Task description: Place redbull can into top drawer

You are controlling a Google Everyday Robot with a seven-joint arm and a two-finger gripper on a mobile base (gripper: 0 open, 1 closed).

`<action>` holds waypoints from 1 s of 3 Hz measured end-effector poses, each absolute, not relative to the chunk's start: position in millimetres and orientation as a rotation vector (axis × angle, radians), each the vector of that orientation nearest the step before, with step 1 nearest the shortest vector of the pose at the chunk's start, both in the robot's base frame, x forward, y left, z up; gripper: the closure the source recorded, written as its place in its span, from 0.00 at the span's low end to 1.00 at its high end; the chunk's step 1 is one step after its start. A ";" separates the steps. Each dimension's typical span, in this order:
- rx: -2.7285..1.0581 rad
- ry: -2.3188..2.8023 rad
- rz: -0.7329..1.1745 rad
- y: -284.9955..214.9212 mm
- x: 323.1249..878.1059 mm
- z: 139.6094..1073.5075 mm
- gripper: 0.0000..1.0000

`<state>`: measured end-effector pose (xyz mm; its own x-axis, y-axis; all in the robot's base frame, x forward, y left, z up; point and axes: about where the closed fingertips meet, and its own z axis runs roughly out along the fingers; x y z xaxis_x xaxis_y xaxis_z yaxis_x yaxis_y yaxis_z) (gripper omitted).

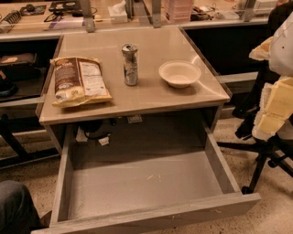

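Currently the can [130,65] stands upright on the worktop [151,98], near the middle and slightly toward the front edge, pull-tab end up. It touches nothing but the surface beneath it.

Positions relative to the can:
- Left of the can, well apart: a snack bag [78,81] lying flat, brown and white print facing up, its lower end close to the front edge of the worktop.
- Right of the can, near but not touching: a white round bowl [179,73], upright.
- Below and in front of the can: the drawer [155,218] – pulled fully out from under the worktop, pale bottom exposed, flat front panel nearest the camera.
- Behind the can: a long counter carrying a tissue box [118,13] and other small items too blurred to name.
- Far right of the can: a black chair base [265,160] on the speckled floor, with white and pale-yellow shapes above it that are my arm and gripper.

Tool: in view at the right edge – whether its fingers are wide, narrow or holding anything cannot be told.
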<state>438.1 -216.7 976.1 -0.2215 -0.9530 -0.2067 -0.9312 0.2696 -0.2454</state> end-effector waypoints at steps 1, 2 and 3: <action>-1.725 2.232 -0.098 -216.7 438.1 976.1 0.00; -1.627 2.218 -0.046 -211.0 456.8 974.7 0.00; -1.470 2.171 0.055 -195.3 504.1 973.3 0.00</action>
<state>504.1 -195.3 973.3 -0.2816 -0.8566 -0.4324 -0.8772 0.4124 -0.2456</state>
